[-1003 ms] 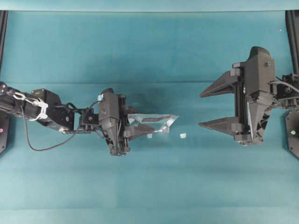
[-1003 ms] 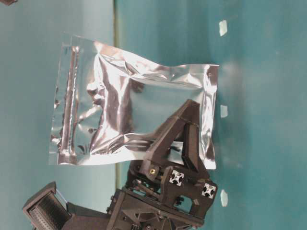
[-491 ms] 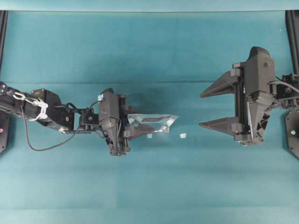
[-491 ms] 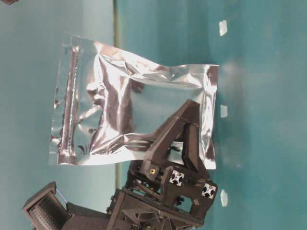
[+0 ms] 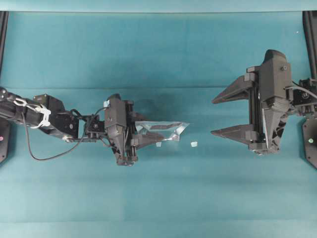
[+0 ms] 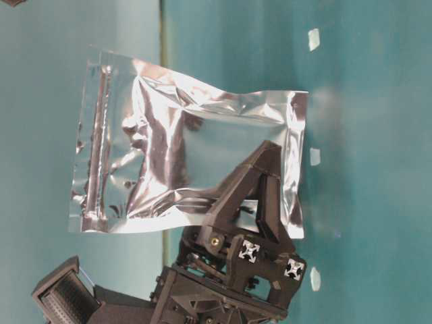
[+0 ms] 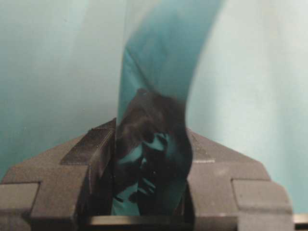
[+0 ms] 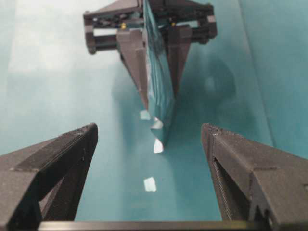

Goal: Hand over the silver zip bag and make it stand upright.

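Handover done: bag in left gripper, right gripper drawn back open.

The left gripper (image 5: 141, 136) is clamped on one edge of the bag (image 5: 166, 131) and holds it on edge above the table (image 5: 158, 54), left of centre, with the free end pointing right. The right gripper (image 5: 225, 115) stands well apart to the right, jaws spread wide, empty, aligned with the bag's free edge in the right wrist view. Two small pale bits (image 5: 193, 144) lie on the table near the bag. Judged status: pickup is done. Remaining: the bag is set upright and the left gripper releases.
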